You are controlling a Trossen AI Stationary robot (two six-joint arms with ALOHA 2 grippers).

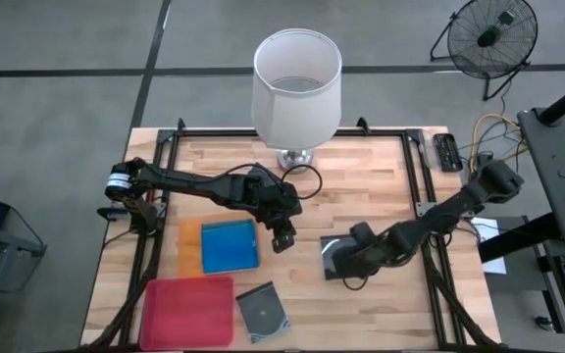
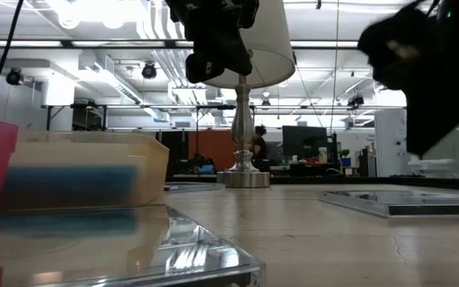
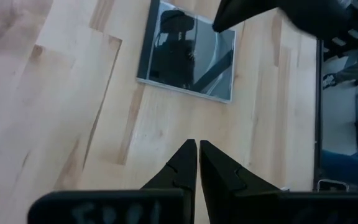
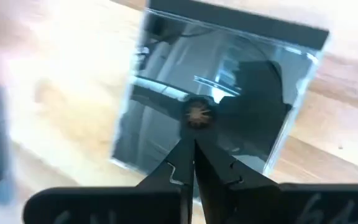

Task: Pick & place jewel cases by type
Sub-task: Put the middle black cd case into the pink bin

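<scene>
Two end effectors are clenched empty: the right end effector (image 1: 346,267) is poised over a grey jewel case (image 1: 335,257) on the table (image 1: 381,186), probably for pickup; the left end effector (image 1: 282,238) hangs beside the blue jewel case (image 1: 229,246).

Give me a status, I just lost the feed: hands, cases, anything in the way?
Left hand shut, empty, beside the blue case. Right hand shut, over the grey disc case. Another grey case near the pink tray. Lamp behind, clear.

Case (image 1: 230,246) in tray (image 1: 190,246)
</scene>
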